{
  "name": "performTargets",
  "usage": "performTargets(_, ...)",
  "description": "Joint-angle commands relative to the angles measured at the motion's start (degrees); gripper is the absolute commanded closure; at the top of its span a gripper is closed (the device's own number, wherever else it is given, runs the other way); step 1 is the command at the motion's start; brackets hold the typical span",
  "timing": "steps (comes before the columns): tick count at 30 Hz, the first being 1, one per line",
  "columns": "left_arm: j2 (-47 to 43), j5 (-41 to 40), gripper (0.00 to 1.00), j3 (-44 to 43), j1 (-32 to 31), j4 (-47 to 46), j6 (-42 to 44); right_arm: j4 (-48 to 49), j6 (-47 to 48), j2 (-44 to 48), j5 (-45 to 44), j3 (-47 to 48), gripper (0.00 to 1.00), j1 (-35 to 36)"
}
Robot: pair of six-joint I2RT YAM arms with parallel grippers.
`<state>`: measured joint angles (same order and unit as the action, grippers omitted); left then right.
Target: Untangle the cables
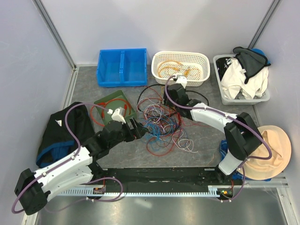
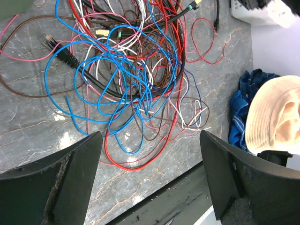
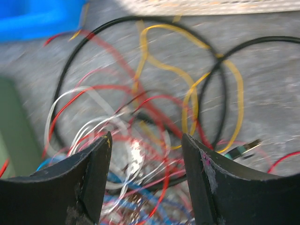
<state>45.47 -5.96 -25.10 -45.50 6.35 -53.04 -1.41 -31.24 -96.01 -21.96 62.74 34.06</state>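
Cables (image 1: 161, 124) lie in one tangled heap mid-bench (image 2: 28, 131), btwn the two arms: red, blue, white, pink, brown and black, all looped thru each other. L hand (image 1: 135, 127) sits at the heap's left edge, fingers (image 2: 70, 178) spread wide w/ nothing btwn them. From its wrist cam a blue cable (image 2: 45, 77) loops across a red one (image 2: 133, 167) on the bench below, and a black plug (image 2: 58, 50) lies off to the left. R hand (image 1: 174, 91) is over the heap's far side, near the white basket (image 1: 202, 65). Its fingers (image 3: 89, 178) are apart too, w/ wires showing past them, but that view is blurred, so can't tell if any wire touches. A yellow cable (image 3: 240, 98) and a black loop (image 3: 63, 79) lie beyond. Orange cables (image 1: 171, 68) sit in the basket. The green tray (image 1: 107, 99) just beside the L hand carries a red coil (image 1: 93, 117).
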Motion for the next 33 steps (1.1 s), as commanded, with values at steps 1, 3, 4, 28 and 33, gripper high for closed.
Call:
performTargets(1, 1.19, -0.55, 0.09, -1.35, -0.21, 1.12, 1.01, -0.17, 3.03, 3.63, -1.6, -2.97, 0.31, 3.63)
performTargets(3, 1.72, -0.11, 0.09, -1.09, -0.21, 0.77, 0.22, -0.35, 3.9, 4.86, -1.42, -4.72, 0.31, 4.87)
performTargets(4, 2.07, 0.07, 0.09, -0.91, -0.21, 0.6, 0.21, -0.44, 4.17, 5.21, -1.6, -5.25, 0.31, 6.0)
performTargets(28, 2.95, 1.74, 0.11, -0.38, -0.3, -1.16, -0.49, -1.58, 4.97, -5.78, -4.23, -3.68, 0.57, 6.63)
performTargets(33, 3.57, 1.91, 0.11, -0.65, -0.21, -1.16, -0.05, -4.56, 3.91, 3.0, -10.19, -6.39, 0.27, 6.72)
